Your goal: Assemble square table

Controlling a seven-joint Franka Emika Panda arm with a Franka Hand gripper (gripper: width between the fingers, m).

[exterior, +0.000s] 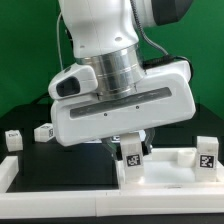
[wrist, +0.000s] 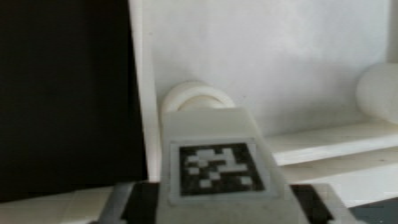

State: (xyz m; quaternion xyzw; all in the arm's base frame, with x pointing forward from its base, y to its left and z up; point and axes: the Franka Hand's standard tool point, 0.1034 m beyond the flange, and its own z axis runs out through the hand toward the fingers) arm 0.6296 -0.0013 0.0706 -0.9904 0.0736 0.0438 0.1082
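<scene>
A white table leg (wrist: 221,150) with a black-and-white tag stands upright between my gripper's (wrist: 224,205) two fingers, and both pads lie against its sides. In the exterior view the same leg (exterior: 132,152) is right under the gripper (exterior: 131,140), on the flat white panel of the square table (exterior: 170,158). A second tagged leg (exterior: 207,153) stands upright at the panel's end on the exterior view's right. In the wrist view the panel (wrist: 329,150) fills the bright area behind the held leg. A rounded white arch (wrist: 196,97) shows just beyond the leg.
Two small tagged legs (exterior: 13,140) (exterior: 45,130) lie on the black table at the exterior view's left. A plain white bar (exterior: 90,180) runs along the front edge. The arm's white body (exterior: 120,95) hides the middle of the table.
</scene>
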